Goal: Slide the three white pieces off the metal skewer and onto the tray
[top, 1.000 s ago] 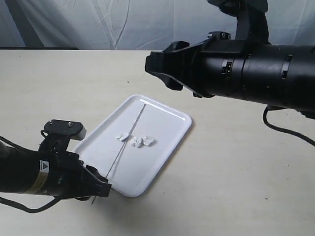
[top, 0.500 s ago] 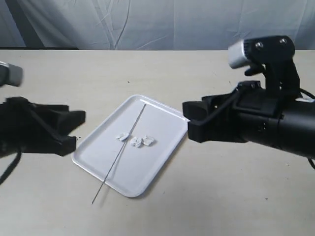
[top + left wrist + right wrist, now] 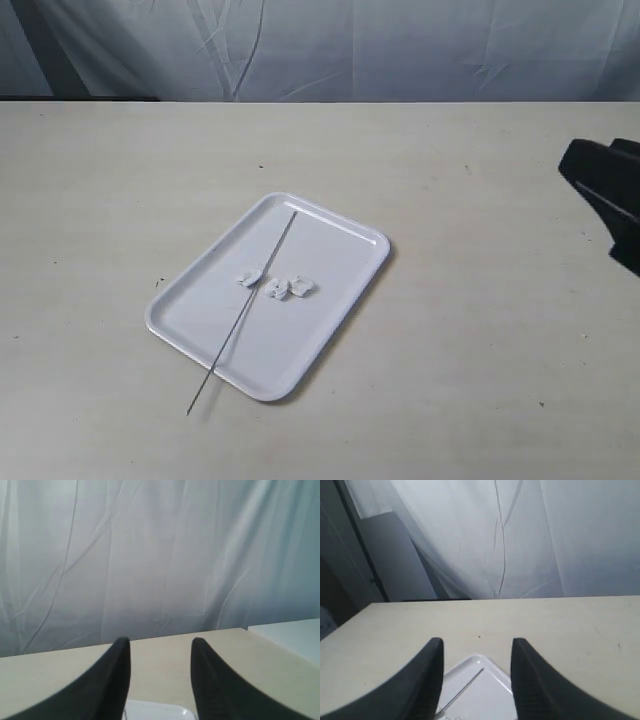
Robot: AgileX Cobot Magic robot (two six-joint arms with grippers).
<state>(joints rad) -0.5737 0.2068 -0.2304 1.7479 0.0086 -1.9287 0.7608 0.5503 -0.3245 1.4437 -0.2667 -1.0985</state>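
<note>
Three lumpy white pieces point(image 3: 300, 288) flank a needle-thin metal skewer point(image 3: 231, 330) on a smooth, round-cornered tray point(image 3: 335, 258). The left gripper point(image 3: 160, 641) and right gripper point(image 3: 477, 641) have jaws apart, empty.

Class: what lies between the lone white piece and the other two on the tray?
The metal skewer lies between the lone piece and the pair, shown in the exterior view.

Before me the tray point(image 3: 322, 332) lies on the surface point(image 3: 480, 350); the skewer point(image 3: 245, 305) crosses it, overhanging at 7 o'clock, with the pieces point(image 3: 277, 289) mid-tray beside it.
</note>
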